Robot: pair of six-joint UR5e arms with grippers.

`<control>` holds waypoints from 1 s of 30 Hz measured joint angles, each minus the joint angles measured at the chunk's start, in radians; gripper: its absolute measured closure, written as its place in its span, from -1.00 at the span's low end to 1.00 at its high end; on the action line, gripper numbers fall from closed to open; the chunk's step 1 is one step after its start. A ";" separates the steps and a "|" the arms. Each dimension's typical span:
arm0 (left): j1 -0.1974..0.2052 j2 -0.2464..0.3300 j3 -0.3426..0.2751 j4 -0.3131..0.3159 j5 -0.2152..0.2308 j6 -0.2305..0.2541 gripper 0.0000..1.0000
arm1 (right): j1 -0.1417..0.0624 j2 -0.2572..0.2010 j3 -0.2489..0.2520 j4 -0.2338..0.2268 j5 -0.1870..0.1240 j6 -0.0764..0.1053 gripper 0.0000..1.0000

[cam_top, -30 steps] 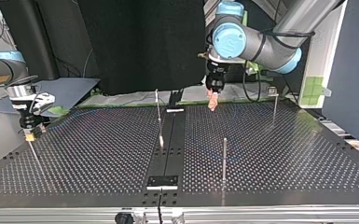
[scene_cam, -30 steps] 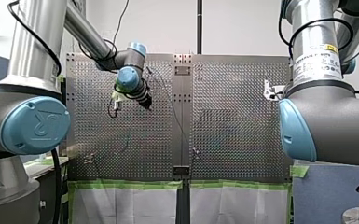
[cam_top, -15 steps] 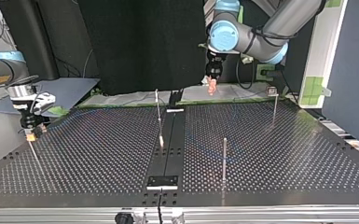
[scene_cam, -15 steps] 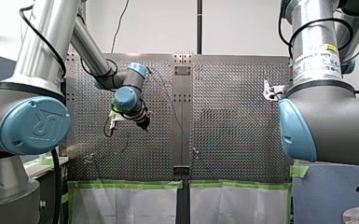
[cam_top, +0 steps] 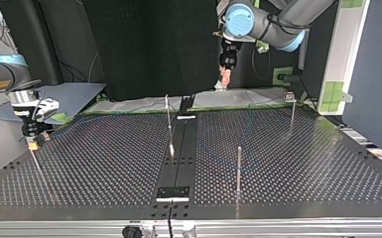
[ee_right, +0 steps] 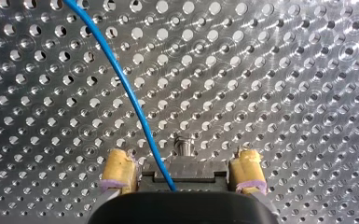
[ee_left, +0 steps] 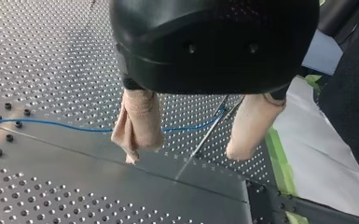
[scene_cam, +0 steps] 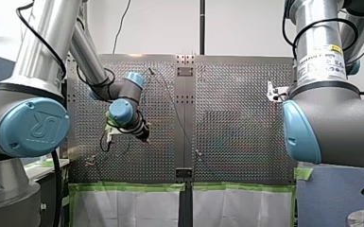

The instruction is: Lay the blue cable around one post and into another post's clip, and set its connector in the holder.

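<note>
Left gripper has lifted off the table and drawn back over the half-second, from just above the far edge in the top view to well clear of it. Its beige fingers are spread with nothing between them. The blue cable lies on the perforated plate beneath, running to a thin post; whether it sits in a clip there cannot be told. Right gripper has not moved, at the top view's left. Its yellow pads stand wide apart, either side of the grey metal holder the cable runs to. The left arm's routing work reads as done, and seating the connector is probably what remains.
</note>
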State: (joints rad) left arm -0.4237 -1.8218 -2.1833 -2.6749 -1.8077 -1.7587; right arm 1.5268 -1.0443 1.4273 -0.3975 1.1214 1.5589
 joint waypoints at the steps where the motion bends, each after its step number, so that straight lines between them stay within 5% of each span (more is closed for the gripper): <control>1: -0.001 0.000 -0.007 0.007 0.000 -0.002 -1.00 | 0.000 0.000 0.000 0.000 0.000 0.000 -0.97; 24: -0.007 0.000 -0.200 0.204 -0.024 -0.023 -1.00 | 0.006 0.000 0.000 0.000 0.000 -0.001 -0.97; 30: -0.007 -0.001 -0.201 0.258 -0.024 -0.056 -1.00 | 0.008 0.000 0.000 0.001 0.000 -0.004 -0.97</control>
State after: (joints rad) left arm -0.4311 -1.8225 -2.3838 -2.4166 -1.8315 -1.8151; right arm 1.5344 -1.0442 1.4272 -0.3962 1.1215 1.5547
